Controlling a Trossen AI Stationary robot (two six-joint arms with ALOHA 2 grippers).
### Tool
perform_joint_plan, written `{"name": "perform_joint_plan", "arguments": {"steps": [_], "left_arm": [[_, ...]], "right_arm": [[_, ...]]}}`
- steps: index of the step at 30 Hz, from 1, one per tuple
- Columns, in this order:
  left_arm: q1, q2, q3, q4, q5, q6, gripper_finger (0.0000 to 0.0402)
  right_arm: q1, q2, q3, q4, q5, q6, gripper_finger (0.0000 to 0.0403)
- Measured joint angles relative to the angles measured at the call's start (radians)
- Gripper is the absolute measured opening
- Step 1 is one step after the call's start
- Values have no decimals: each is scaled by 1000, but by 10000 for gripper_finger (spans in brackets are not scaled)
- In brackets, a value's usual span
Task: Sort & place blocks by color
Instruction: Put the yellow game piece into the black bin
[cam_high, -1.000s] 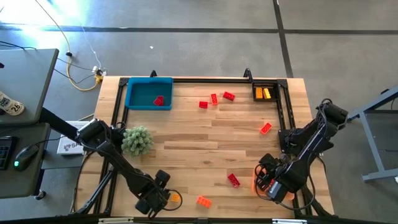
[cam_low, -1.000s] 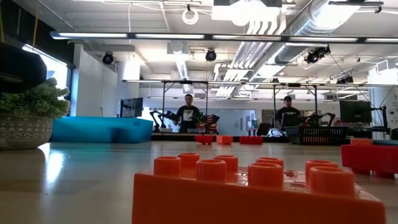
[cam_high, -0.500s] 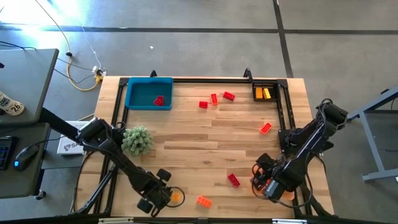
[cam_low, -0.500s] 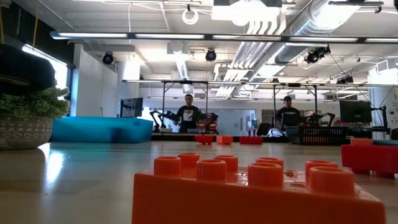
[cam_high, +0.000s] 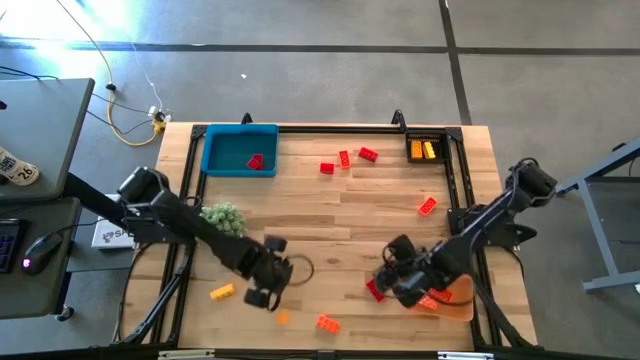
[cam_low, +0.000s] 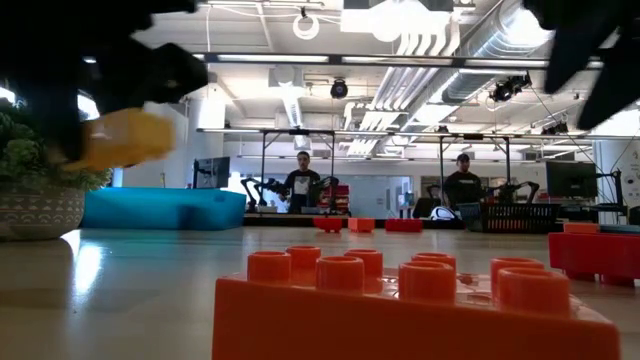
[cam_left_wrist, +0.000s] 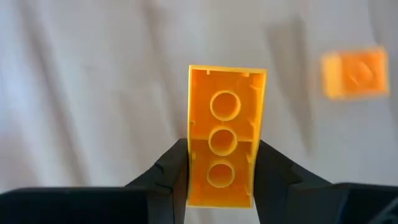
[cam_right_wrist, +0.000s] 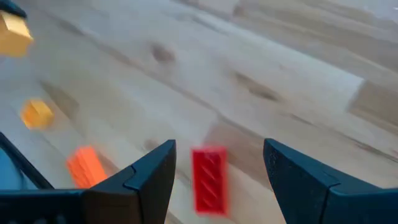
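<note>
Left gripper (cam_left_wrist: 221, 180): fingers closed on yellow block (cam_left_wrist: 226, 134), gripped by its lower end only; it may pivot or slip. Right gripper (cam_right_wrist: 217, 171): fingers spread wide, empty, red block (cam_right_wrist: 209, 179) between them on bench (cam_high: 330, 220); may nudge it.

The left arm reaches in from the table's left edge toward the front middle, its left gripper (cam_high: 262, 283) raised above the wood with the fingers (cam_left_wrist: 173, 171) clamped on the sides of a yellow block (cam_left_wrist: 226, 135), seen from its hollow underside. The right arm bends in from the right edge, and the right gripper (cam_high: 392, 278) hangs well above the table near the front, fingers (cam_right_wrist: 149, 174) spread wide apart, holding nothing.
</note>
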Motion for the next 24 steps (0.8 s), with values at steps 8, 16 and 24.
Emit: {"name": "perform_joint_plan", "arguments": {"steps": [8,16,24], "left_arm": [[128,-86,0,4,-71,54,104],[210,-94,0,11,-110,227,104],[285,-94,25,50,-116,410,104]], "right_arm": [[-162,0,0,232,4,-146,228],[-321,0,0,490,-43,-355,228],[-465,0,0,565,-189,-443,228]]}}
